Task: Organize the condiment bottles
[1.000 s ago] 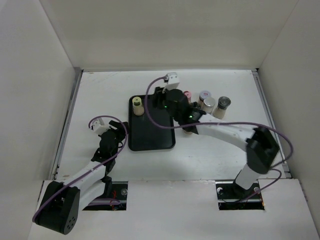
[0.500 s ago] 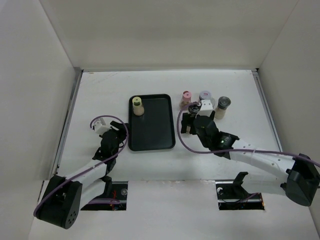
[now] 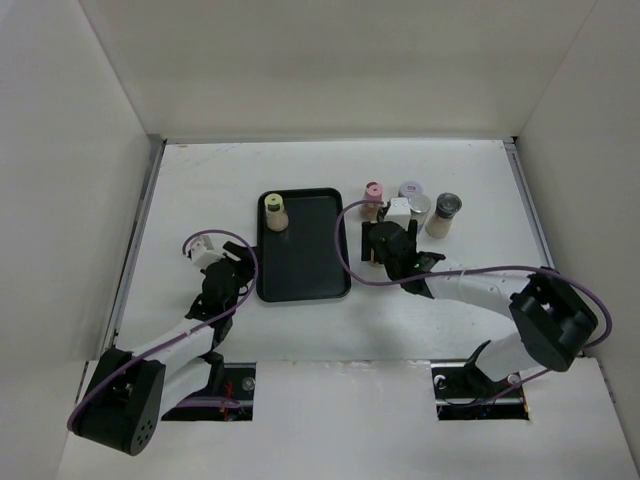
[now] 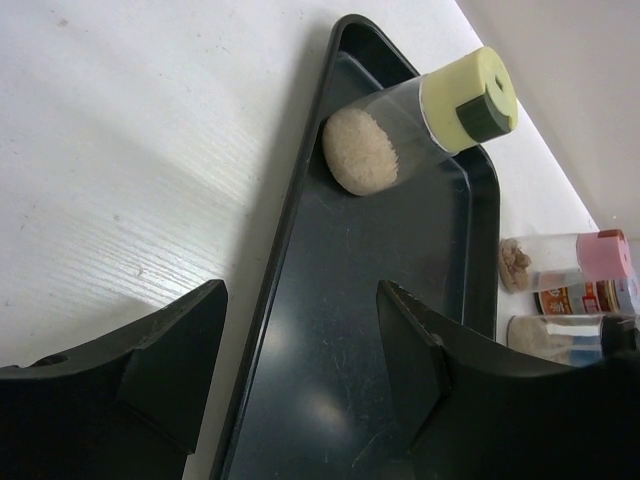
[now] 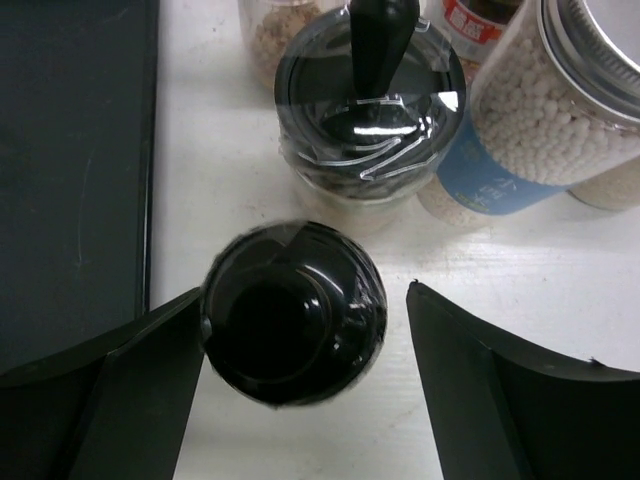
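Observation:
A black-capped bottle [image 5: 293, 312] stands on the table between the fingers of my right gripper [image 5: 305, 290], which is open; the left finger is at the cap and the right finger stands clear of it. Just behind are a black-lidded jar [image 5: 370, 110] and a blue-banded bottle [image 5: 540, 110]. From above, pink-capped [image 3: 373, 194], grey-capped [image 3: 410, 191] and silver-capped [image 3: 448, 209] bottles stand right of the black tray [image 3: 310, 270]. A cream-capped bottle [image 3: 275, 212] stands in the tray's far left corner. My left gripper [image 4: 300, 300] is open and empty over the tray's left rim.
The tray's right rim [image 5: 150, 150] runs close to the left of my right gripper. White walls enclose the table on three sides. The right arm's purple cable [image 3: 345, 235] loops over the tray's right edge.
My right arm swung from the tray's far right corner over to the bottles beside the tray, and its jaws now stand open around the black-capped bottle. The left arm has barely moved.

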Robot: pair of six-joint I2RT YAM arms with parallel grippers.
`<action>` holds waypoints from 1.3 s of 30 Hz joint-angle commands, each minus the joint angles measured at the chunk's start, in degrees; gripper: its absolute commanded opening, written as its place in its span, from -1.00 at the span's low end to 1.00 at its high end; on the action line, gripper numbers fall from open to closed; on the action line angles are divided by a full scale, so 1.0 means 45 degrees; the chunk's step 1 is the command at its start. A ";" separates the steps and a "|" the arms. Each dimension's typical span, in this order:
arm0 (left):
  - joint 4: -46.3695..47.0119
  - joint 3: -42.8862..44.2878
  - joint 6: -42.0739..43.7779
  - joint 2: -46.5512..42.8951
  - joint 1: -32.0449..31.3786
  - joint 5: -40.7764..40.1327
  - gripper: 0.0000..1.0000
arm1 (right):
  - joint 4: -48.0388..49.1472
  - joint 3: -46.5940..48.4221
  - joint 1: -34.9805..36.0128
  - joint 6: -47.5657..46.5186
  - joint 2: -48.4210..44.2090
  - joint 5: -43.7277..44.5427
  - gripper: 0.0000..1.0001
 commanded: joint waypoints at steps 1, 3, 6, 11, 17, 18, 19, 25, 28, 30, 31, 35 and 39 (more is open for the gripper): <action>0.0735 0.0230 -0.0020 0.0055 0.0084 0.0157 0.20 | 0.1606 0.0494 -0.0054 -0.0175 0.0237 0.0307 0.64; 0.0735 0.0249 -0.0020 0.0075 0.0084 0.0157 0.20 | 0.1821 0.0377 -0.0054 -0.0156 0.0276 0.0443 0.59; 0.0735 0.0230 -0.0020 -0.0003 0.0065 0.0138 0.20 | 0.2329 0.0103 -0.0054 -0.0292 0.0141 0.0522 0.31; 0.0735 0.0269 -0.0059 0.0114 0.0065 0.0216 0.20 | 0.2136 -0.0132 0.0140 -0.0351 -0.0990 0.0658 0.07; 0.0832 0.0308 -0.0117 0.0290 0.0084 0.0235 0.20 | 0.1295 0.0667 0.1058 -0.0545 -0.2340 0.0855 0.05; 0.0871 0.0288 -0.0117 0.0251 0.0084 0.0235 0.20 | 0.1392 0.0959 0.1156 -0.0604 -0.2263 0.0719 0.05; 0.0910 0.0288 -0.0117 0.0212 0.0084 0.0158 0.20 | 0.1528 0.1310 0.1196 -0.0682 -0.1973 0.0486 0.05; 0.0872 0.0269 -0.0040 0.0135 0.0162 0.0197 0.20 | 0.3011 0.4490 0.1157 -0.1150 0.2104 -0.0961 0.01; 0.0852 0.0269 0.0019 0.0095 0.0143 0.0118 0.19 | 0.3423 0.6560 0.1138 -0.1346 0.4351 -0.1020 0.02; 0.0832 0.0249 0.0019 0.0037 0.0162 0.0177 0.19 | 0.3288 0.8122 0.1060 -0.1502 0.5758 -0.1157 0.03; 0.0813 0.0249 0.0019 -0.0003 0.0124 0.0119 0.19 | 0.3191 0.8671 0.1060 -0.1619 0.6229 -0.1196 0.04; 0.0891 0.0307 0.0019 0.0250 0.0065 0.0157 0.19 | 0.2253 1.0880 0.1060 -0.1621 0.7988 -0.1274 0.05; 0.0911 0.0347 0.0039 0.0290 -0.0013 0.0079 0.19 | 0.1687 1.1898 0.1040 -0.1562 0.9025 -0.1275 0.07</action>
